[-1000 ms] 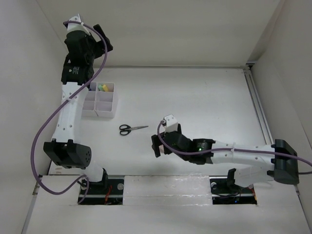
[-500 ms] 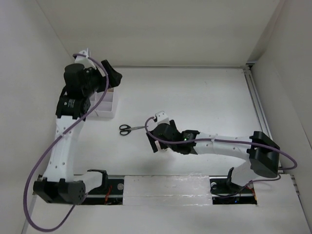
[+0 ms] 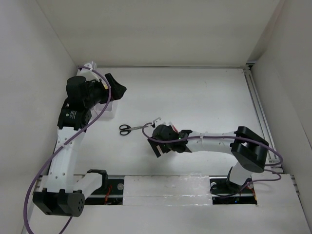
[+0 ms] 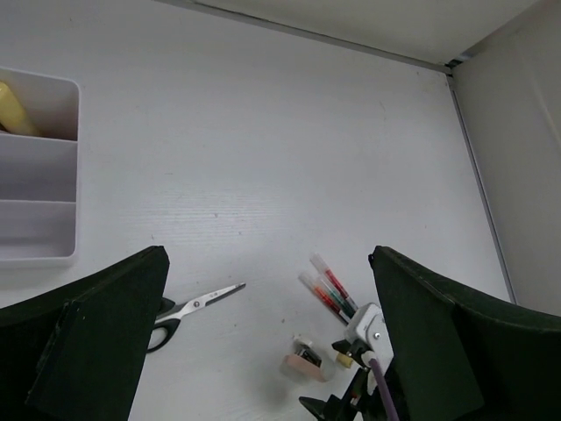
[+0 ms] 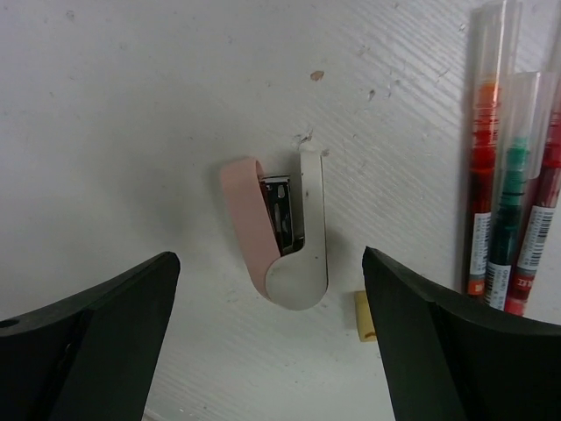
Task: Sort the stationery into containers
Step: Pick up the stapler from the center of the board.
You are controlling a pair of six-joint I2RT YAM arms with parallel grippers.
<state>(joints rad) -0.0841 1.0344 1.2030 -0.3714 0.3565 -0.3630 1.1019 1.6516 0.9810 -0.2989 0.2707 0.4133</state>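
Your right gripper (image 5: 269, 260) open, hanging directly above small pink-and-white item (image 5: 276, 230) on table (image 5: 131, 105). Item centred between jaws, long axis square to closing line. Pens (image 5: 504, 175) just beside. Right arm nearer.

White-shelled arms (image 3: 63, 156), chunky black joint housings (image 3: 251, 148), looping purple cables (image 3: 30, 192)

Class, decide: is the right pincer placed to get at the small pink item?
Probably yes: the right pincer hangs open directly over the small pink item, nothing between; the pens lie aside.
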